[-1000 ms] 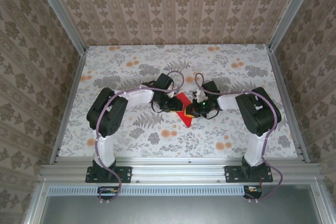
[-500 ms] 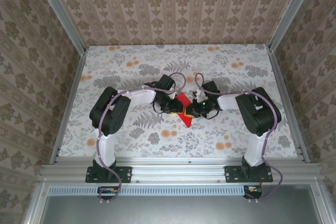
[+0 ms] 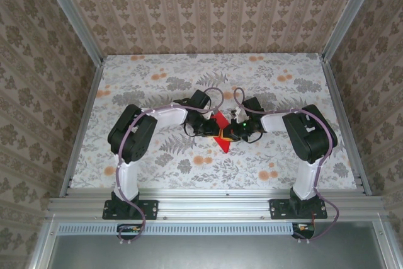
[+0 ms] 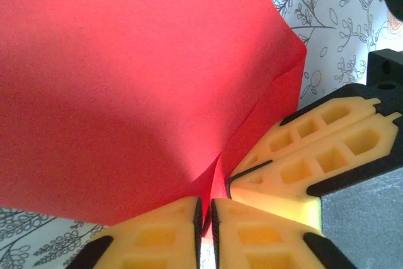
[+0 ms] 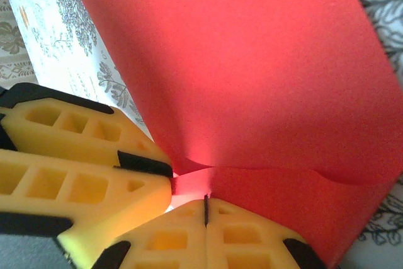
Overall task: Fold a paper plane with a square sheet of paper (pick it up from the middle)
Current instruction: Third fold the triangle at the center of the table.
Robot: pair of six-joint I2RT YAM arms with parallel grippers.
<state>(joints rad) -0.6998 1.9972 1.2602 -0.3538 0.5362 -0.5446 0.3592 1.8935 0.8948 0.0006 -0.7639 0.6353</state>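
The square sheet of paper is bright red and hangs bent between both grippers over the middle of the table. In the left wrist view the sheet buckles into a crease that runs down between my left gripper's jaws, which are nearly shut on it. My right gripper's fingers meet the same crease from the right. In the right wrist view my right gripper is shut on the sheet's lower edge, with the left gripper's fingers touching from the left. Seen from above, the left gripper and right gripper face each other. A paper plane is out of view.
The table has a grey leaf-print cloth with small orange flowers. Patterned walls close in the back and sides, with metal rails along the table edges. Both arm bases sit at the near rail.
My left gripper's jaws have nearly closed on the red sheet, and the left arm has shifted slightly toward the right gripper. The right gripper has stayed shut on the paper.
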